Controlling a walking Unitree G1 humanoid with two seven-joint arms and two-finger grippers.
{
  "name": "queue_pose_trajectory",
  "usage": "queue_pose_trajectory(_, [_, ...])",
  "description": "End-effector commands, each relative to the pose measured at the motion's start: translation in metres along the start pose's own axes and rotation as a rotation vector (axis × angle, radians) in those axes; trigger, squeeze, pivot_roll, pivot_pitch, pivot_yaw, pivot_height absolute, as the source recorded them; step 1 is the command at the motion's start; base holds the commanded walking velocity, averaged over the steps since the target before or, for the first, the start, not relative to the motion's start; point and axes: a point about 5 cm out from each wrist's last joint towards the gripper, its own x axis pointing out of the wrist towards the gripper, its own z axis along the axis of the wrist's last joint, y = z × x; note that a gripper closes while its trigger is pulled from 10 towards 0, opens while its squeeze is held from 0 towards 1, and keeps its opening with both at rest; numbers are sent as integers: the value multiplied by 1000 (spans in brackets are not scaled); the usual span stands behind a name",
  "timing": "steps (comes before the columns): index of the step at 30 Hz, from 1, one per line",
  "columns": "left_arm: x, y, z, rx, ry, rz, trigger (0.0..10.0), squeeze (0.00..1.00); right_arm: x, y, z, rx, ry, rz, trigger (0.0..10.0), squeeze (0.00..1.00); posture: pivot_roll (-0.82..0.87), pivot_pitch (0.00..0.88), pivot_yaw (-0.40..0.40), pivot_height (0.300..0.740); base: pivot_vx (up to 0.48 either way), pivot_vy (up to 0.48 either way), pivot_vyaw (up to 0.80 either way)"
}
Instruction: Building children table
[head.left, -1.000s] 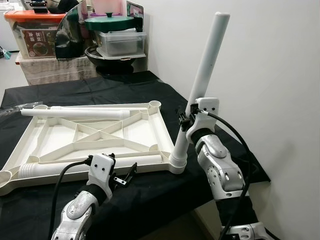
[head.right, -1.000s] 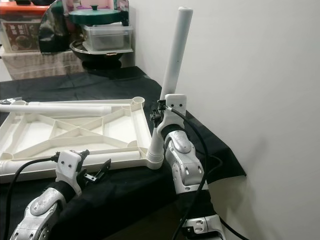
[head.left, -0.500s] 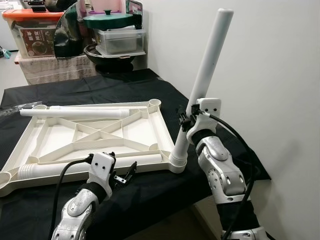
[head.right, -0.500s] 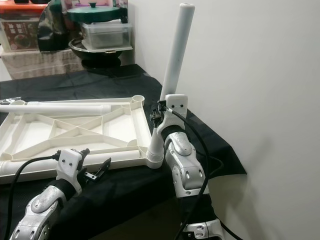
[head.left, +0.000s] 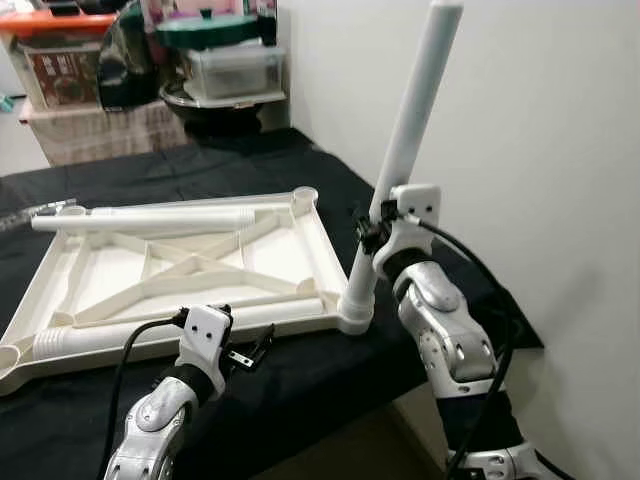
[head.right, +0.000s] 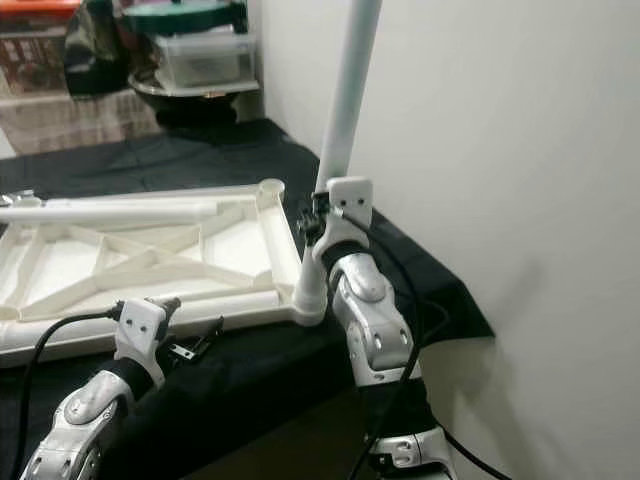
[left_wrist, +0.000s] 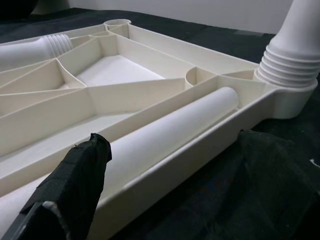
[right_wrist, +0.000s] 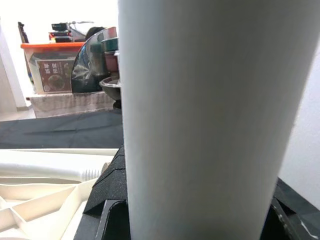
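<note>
A white plastic table top (head.left: 322, 250) lies upside down on a black cloth. One white leg (head.left: 410, 110) stands tilted in its near right corner socket (head.left: 356, 316). My right gripper (head.left: 372, 232) is shut on this leg low down, and its pale shaft (right_wrist: 210, 125) passes between the black pads (right_wrist: 110, 185). Three more legs lie on the top, two along the far edge (head.left: 150, 217) and one along the near edge (head.left: 180, 320). My left gripper (head.left: 250, 350) rests open at the front edge, just short of the near leg (left_wrist: 170, 130).
The black-clothed table (head.left: 200, 165) ends close to a white wall (head.left: 560, 150) on the right. At the back, storage boxes (head.left: 55, 60), a clear bin (head.left: 230, 70) and a green-lidded pot (head.left: 205, 30) are stacked on another surface.
The camera has shifted slightly, so the whole scene sits a little differently. The right gripper still holds the standing leg in the corner socket. The left gripper has stayed in place.
</note>
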Motion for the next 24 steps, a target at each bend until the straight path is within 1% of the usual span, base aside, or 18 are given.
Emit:
queue_pose_trajectory(1, [2,-3,-2,4,1,-16,10000,0,-6,-13,-28,-7,132,-51,10000,0,-29,0,-52,740,0,0,0])
queue_pose_trajectory(11, [1,-4,-3,5,5,-21,10000,0,-8,-8,-31,-12,153,-8,10000,0,-33,0,-49,740,0,0,0])
queue_pose_trajectory(13, [2,-4,-3,5,5,-23,10000,0,-8,-6,-33,-11,165,7,10000,0,-33,0,-49,740,0,0,0])
queue_pose_trajectory(14, [2,-5,-4,6,5,-24,10000,0,-7,-2,-38,-7,202,43,10000,0,-28,0,-56,740,0,0,0])
queue_pose_trajectory(15, [2,-5,-4,6,5,-24,10000,0,-6,-1,-40,-6,213,53,10000,0,-28,0,-56,740,0,0,0])
queue_pose_trajectory(24, [1,-6,-4,6,4,-23,10000,0,-3,0,-45,-19,244,82,10000,0,-18,0,-69,740,0,0,0])
